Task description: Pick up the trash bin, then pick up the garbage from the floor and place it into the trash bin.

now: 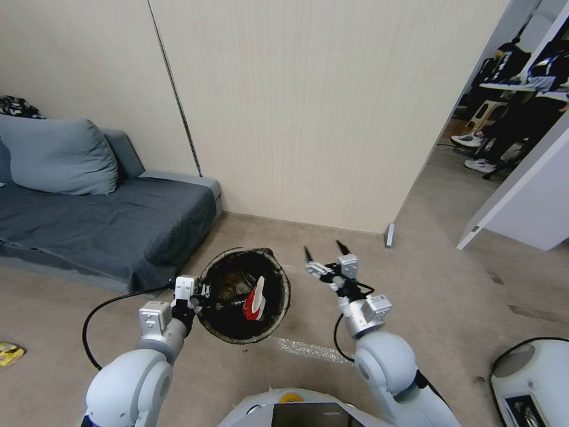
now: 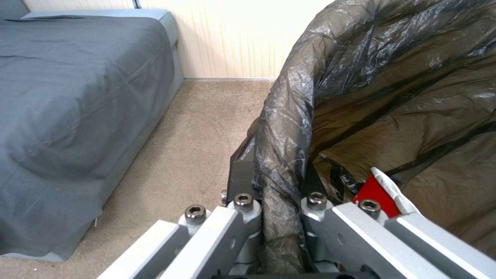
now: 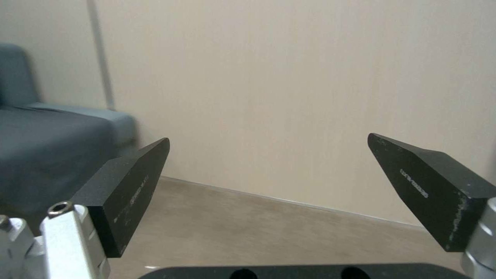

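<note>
The trash bin (image 1: 225, 323), lined with a dark bag, is pinched at its rim by the left gripper (image 1: 204, 292). A red-and-white wrapper (image 1: 256, 299) is seen inside. The right gripper (image 1: 325, 254) is held spread, empty.

Only lettering seen: small pale print on the inner faces of both black fingers (image 3: 131, 186) of the right end effector (image 3: 269, 193), one line per finger, too small and blurred to read. Red-and-white wrapper (image 1: 256, 299) in the trash bin (image 1: 278, 308) and yellow wrapper (image 1: 10, 353) on the floor, far left: no legible print.
</note>
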`<state>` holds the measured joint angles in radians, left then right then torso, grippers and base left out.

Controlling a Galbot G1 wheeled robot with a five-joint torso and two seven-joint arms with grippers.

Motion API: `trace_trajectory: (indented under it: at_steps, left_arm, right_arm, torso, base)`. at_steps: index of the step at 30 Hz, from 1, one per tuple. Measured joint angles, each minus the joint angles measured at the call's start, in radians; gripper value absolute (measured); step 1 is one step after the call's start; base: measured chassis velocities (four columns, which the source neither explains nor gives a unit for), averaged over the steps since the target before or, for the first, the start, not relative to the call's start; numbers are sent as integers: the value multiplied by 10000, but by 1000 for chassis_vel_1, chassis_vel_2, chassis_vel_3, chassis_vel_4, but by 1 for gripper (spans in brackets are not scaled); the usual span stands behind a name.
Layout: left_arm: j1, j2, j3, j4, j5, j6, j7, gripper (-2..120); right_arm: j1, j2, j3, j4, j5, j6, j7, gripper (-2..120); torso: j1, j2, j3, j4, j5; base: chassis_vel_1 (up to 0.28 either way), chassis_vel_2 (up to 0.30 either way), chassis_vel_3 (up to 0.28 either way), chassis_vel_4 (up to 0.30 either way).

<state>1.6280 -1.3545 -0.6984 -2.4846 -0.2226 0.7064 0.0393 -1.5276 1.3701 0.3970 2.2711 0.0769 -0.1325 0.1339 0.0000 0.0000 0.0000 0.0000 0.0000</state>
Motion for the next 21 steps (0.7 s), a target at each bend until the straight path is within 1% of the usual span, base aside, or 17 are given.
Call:
trace_trajectory:
  at_steps: [2, 3, 5, 16, 21]
  left_arm:
    - [-1, -5, -23, 19, 1, 12, 5, 1]
    - [-1, -5, -23, 19, 1, 12, 5, 1]
    - [4, -17, -27, 25, 17, 28, 51, 1]
    - [165, -118, -38, -109, 78, 84, 75, 1]
    - [207, -167, -12, -131, 104, 84, 79, 1]
  right_arm:
    - [-333, 90, 483, -227, -151, 369, -16, 100]
    - [-333, 90, 483, -227, -151, 369, -16, 100]
    - [-665, 152, 807, -388, -180, 652, -1, 100]
    - [-1205, 244, 1088, -716, -229, 1379, 464, 100]
    - [-1637, 250, 1348, -733, -208, 1772, 521, 100]
  torso:
    - [0, 0, 0, 0, 0]
    - [0, 0, 0, 0, 0]
    - [0, 0, 0, -1, 0]
    - [0, 0, 0, 0, 0]
    - [0, 0, 0, 0, 0]
  base:
    - [0, 0, 0, 0]
    - [0, 0, 0, 0]
    - [0, 0, 0, 0]
    - [0, 0, 0, 0]
    - [42, 52, 53, 39]
